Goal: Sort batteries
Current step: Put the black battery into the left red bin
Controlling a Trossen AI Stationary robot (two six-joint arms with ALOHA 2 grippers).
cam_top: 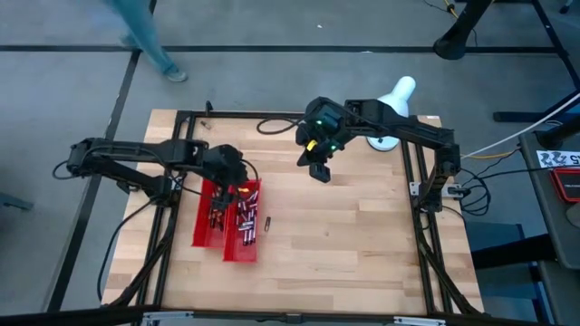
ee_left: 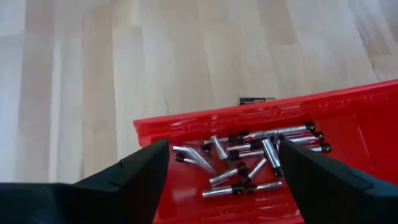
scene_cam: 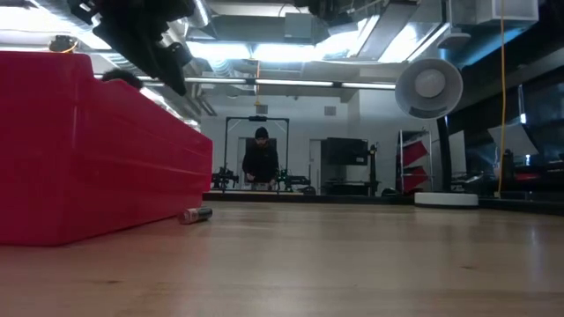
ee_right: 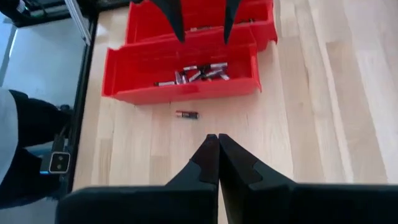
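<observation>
– nearest the lens?
– red plastic trays (scene_cam: 97, 150), left of the low frame, one stray battery (scene_cam: 196, 214) on the wood beside them.
– and the batteries (ee_left: 255, 158)?
– heaped inside a tray.
– grippers?
– left gripper (ee_left: 221, 180) above them, fingers spread; right gripper (ee_right: 218, 163) pressed together, mid-table.

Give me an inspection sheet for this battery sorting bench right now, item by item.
Surface: wooden table, mostly bare.
Job's things: batteries heaped in red tray; second red tray alongside; one stray battery on the wood beside the tray.
Clutter: white lamp-like object at the far edge.
Grippers: left tool open above the batteries, empty; right tool shut, raised mid-table, empty.
Cables: black cable at the far edge.
Surroundings: person standing in the background.
</observation>
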